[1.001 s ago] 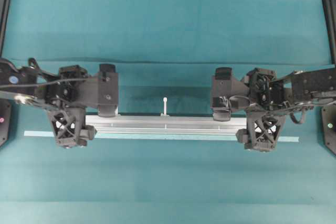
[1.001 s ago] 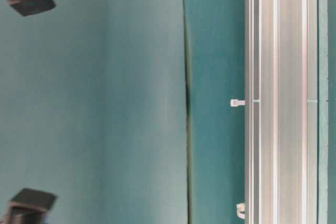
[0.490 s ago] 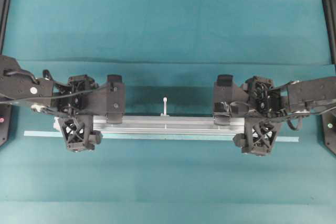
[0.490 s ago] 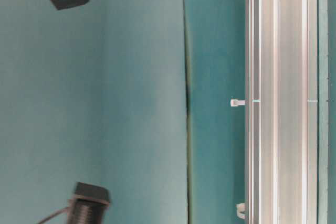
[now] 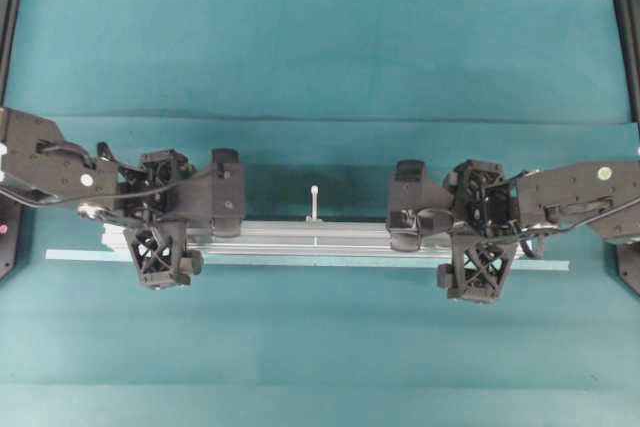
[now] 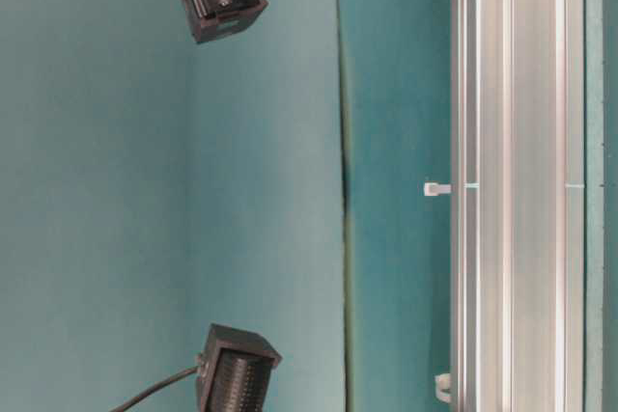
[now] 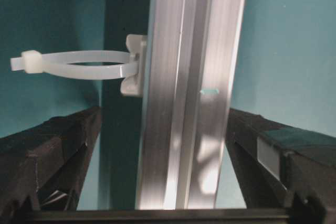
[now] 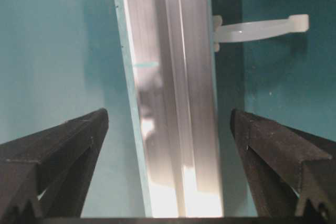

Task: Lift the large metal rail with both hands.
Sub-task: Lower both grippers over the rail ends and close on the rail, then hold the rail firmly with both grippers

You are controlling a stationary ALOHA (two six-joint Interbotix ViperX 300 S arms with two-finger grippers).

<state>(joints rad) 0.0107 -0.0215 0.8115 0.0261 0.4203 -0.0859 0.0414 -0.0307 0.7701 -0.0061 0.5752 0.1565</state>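
my two arms are matte black, boxy links with small white round stickers and thin black cables looping at the wrists. left black lattice-bodied gripper (image 5: pixel 210 232) and right black lattice-bodied gripper (image 5: pixel 420 237): triangular open-truss frames, wedge-shaped black fingers (image 8: pixel 58 150), a pale rectangular label on one left finger.

One large metal rail (image 5: pixel 320 237); one thin pale-teal strip (image 5: pixel 555 265); two black grippers, left gripper (image 5: pixel 200 232) and right gripper (image 5: pixel 430 237); one white peg (image 5: pixel 314 202) showing overhead.
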